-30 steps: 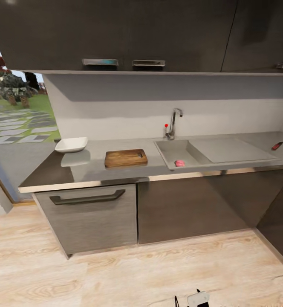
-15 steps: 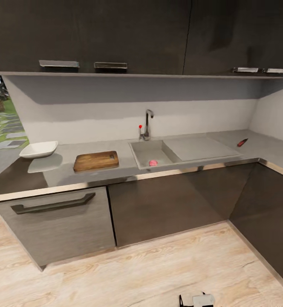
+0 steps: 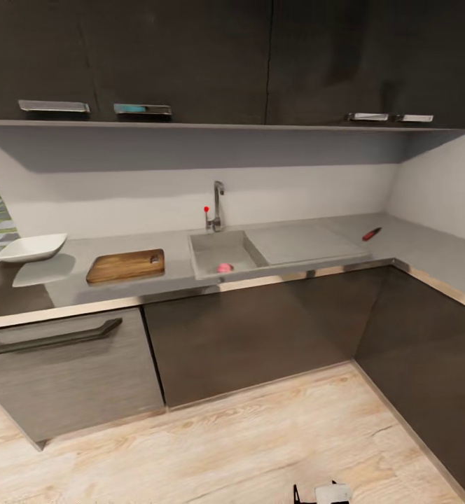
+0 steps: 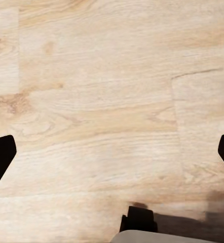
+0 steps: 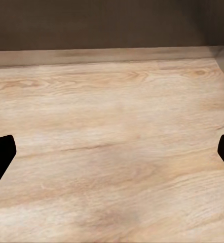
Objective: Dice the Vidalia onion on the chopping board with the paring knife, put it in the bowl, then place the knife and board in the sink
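Long grey reflective steel bench (image 3: 274, 269) runs over dark cabinets and turns a corner at the right. Grey steel rectangular sink (image 3: 206, 246) with chrome curved faucet sits mid-bench; a small pink rounded onion (image 3: 224, 267) lies in its basin near the front wall. Dark brown wooden chopping board (image 3: 126, 266) lies flat just left of the sink, empty. Shallow white squarish bowl (image 3: 32, 247) stands further left, nothing visible in it. Small red-handled paring knife (image 3: 371, 234) lies well right of the drainboard. Against the earlier frames the whole view has swung right, everything sliding left in frame; things keep their places on the bench. Both wrist views face pale wood floor; left fingers (image 4: 1, 158) and right fingers (image 5: 0, 155) spread wide, holding nothing.
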### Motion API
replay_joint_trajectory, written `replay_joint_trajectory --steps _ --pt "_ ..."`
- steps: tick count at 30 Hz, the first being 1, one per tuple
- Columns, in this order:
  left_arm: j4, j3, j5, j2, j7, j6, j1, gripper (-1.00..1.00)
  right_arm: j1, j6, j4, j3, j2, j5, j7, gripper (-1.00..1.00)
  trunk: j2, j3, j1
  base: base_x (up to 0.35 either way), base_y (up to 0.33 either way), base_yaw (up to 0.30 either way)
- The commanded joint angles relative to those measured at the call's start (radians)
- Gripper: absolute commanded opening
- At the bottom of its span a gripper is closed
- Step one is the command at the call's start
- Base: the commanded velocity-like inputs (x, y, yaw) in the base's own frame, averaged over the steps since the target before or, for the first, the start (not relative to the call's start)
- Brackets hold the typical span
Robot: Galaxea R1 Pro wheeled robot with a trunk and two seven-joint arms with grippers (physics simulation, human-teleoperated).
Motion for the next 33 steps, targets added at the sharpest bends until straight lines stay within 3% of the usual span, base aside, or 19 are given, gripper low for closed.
replay_joint_trajectory --steps 1,16,33 --pt "0.001 0.0 0.008 0.0 -0.002 -0.004 -0.001 1.0 0.0 -0.002 0.001 -0.008 0.0 0.011 -0.004 1.0 0.0 -0.001 0.0 0.0 -0.316 0.195" --pt "0.001 0.001 0.008 0.0 -0.002 -0.004 -0.001 1.0 0.0 -0.002 0.001 -0.008 0.0 0.011 -0.004 1.0 0.0 -0.001 0.0 0.019 -0.316 0.234" --pt "0.001 0.001 0.007 0.0 -0.002 -0.004 -0.001 1.0 0.0 -0.002 0.001 -0.008 0.0 0.012 -0.003 1.0 0.0 -0.001 0.0 0.206 -0.268 0.016"
